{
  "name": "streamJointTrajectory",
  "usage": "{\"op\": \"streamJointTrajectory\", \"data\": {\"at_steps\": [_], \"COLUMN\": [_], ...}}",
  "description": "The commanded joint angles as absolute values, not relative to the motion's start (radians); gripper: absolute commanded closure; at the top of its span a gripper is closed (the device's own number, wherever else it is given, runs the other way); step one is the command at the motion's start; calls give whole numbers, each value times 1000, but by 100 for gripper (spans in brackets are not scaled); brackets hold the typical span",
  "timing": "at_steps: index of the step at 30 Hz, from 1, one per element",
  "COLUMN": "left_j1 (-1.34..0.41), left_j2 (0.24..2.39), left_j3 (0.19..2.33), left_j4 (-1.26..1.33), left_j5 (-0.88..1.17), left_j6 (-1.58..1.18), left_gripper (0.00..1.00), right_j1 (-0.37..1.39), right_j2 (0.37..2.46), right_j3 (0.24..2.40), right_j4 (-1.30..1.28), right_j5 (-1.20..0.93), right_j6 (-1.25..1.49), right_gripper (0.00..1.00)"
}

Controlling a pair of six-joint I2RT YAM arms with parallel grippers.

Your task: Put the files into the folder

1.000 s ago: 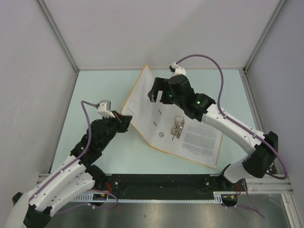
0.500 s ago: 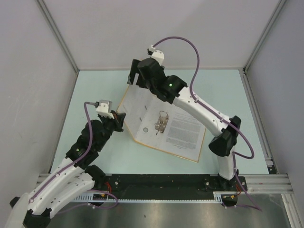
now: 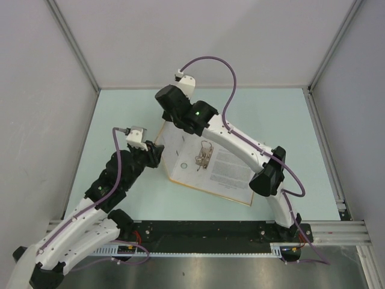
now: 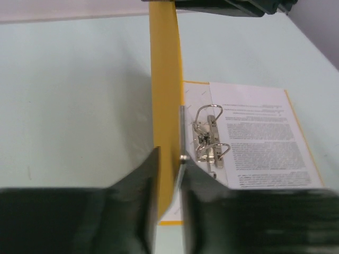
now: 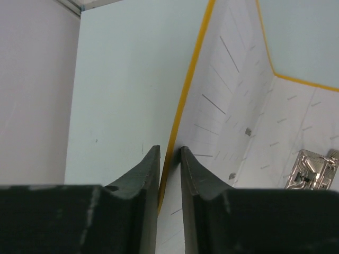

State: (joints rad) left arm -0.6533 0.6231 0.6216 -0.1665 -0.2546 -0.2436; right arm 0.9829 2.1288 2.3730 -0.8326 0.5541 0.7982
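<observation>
The orange-yellow folder lies open on the table, its left cover raised nearly upright. The files rest on its flat right half beside the metal rings. My right gripper reaches over to the cover's far end. In the right wrist view the gripper is shut on the yellow edge of the folder. My left gripper is at the near end. In the left wrist view the gripper straddles the upright cover of the folder, open, with the files to the right.
The pale green table is walled by grey panels on the left, back and right. The right arm's forearm crosses above the folder's rings. The arm bases stand on a black rail at the near edge.
My right gripper swung left to the cover's far end and closed on its edge. My left gripper opened around the cover. The cover now stands steeper and the folder has shifted left.
</observation>
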Motion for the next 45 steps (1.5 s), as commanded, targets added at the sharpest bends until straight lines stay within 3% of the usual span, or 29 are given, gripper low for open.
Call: {"op": "streamJointTrajectory", "data": {"at_steps": [1, 2, 4, 7, 13, 21, 26, 32, 36, 45], "left_j1": [-652, -652, -652, -653, -650, -644, -623, -598, -574, -529], "left_j2": [606, 601, 586, 557, 549, 731, 853, 937, 1005, 1118], "left_j3": [710, 731, 759, 836, 929, 899, 876, 822, 781, 579], "left_j4": [-184, -202, -262, -330, -406, -359, -321, -267, -255, -98], "left_j5": [-261, -255, -238, -195, -195, -114, -22, -8, 43, 44], "left_j6": [-274, -287, -324, -362, -410, -457, -506, -549, -574, -650], "left_gripper": [46, 40, 13, 6, 3, 2, 2, 2, 2, 2], "right_j1": [970, 962, 930, 884, 761, 409, 189, 87, 80, 80], "right_j2": [2044, 2025, 1950, 1814, 1551, 1275, 1291, 1354, 1397, 1471], "right_j3": [2286, 2255, 2122, 1899, 1455, 987, 868, 709, 644, 529], "right_j4": [-836, -813, -726, -579, -287, -120, -67, -31, -41, 21], "right_j5": [588, 560, 464, 355, 59, -374, -618, -548, -351, -94], "right_j6": [821, 822, 830, 835, 816, 678, 566, 476, 463, 676], "right_gripper": [85, 87, 92, 95, 100, 100, 100, 100, 100, 100]}}
